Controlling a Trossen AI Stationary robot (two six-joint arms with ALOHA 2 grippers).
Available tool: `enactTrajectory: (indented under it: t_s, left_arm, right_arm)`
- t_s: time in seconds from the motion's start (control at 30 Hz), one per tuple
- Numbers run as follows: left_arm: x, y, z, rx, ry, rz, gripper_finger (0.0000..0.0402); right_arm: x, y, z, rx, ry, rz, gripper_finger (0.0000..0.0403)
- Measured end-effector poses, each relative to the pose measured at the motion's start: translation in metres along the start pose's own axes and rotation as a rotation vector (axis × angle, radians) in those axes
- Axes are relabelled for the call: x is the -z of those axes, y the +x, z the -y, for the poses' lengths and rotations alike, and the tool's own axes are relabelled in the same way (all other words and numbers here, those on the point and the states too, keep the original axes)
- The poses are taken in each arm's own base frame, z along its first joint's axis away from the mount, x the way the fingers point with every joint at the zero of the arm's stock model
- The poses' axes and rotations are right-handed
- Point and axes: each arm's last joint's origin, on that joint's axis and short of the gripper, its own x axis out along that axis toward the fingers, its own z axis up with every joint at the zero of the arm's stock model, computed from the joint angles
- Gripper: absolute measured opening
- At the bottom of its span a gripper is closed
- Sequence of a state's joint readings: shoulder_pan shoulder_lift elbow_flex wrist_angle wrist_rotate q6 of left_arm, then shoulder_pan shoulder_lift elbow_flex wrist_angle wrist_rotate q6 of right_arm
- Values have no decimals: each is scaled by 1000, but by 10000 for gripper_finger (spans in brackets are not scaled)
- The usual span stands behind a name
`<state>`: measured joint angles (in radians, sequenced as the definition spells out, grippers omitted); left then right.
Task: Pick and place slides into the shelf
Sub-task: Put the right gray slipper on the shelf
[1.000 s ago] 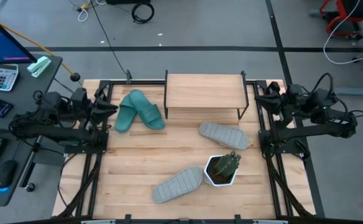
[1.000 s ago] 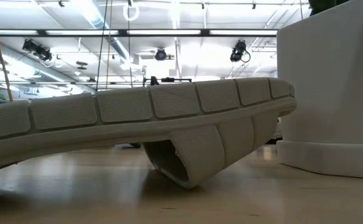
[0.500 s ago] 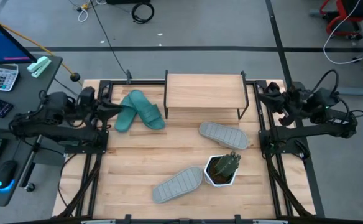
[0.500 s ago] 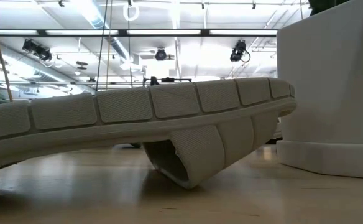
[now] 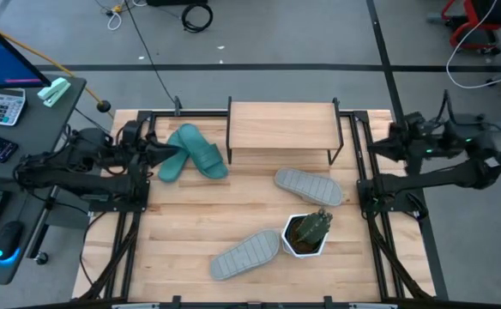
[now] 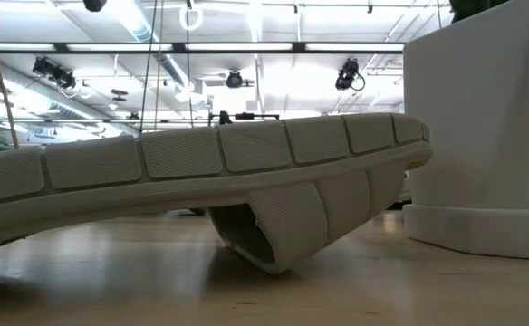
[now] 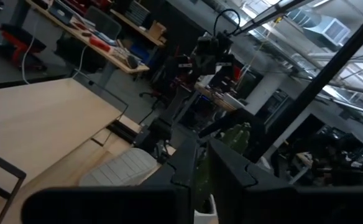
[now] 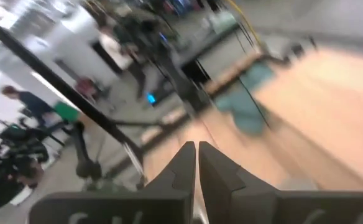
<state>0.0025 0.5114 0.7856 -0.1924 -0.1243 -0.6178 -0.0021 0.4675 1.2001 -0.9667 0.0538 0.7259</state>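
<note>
Slatted wooden surface point(image 5: 182, 215): low plank-topped shelf point(image 5: 280, 125) at its rear edge, bare. Teal-green slides point(image 5: 190, 153) lie rear-left, two grey slides point(image 5: 309, 185) point(image 5: 246, 255) mid-surface and front; none placed. Left fingers point(image 5: 175, 152) almost together beside the teal pair; right fingers point(image 5: 374, 149) together, rear-right.

No text, label, brand or number can be read in any view (the calculator point(image 5: 5, 108) and keyboards on the side desk point(image 5: 27, 172) have keys, but their markings are too small to make out).
</note>
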Motion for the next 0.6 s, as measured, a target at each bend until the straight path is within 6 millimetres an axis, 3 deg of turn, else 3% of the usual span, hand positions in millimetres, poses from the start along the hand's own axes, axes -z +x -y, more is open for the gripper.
enactTrajectory:
  t_s: [0.2,0.6]
  left_arm:
    - [1,4,-1,-21,3,-4,49]
    - [3,6,-1,-27,65,-13,70]
  right_arm:
    - [18,-3,13,234,156,-307,27]
    - [60,66,43,496,223,-614,37]
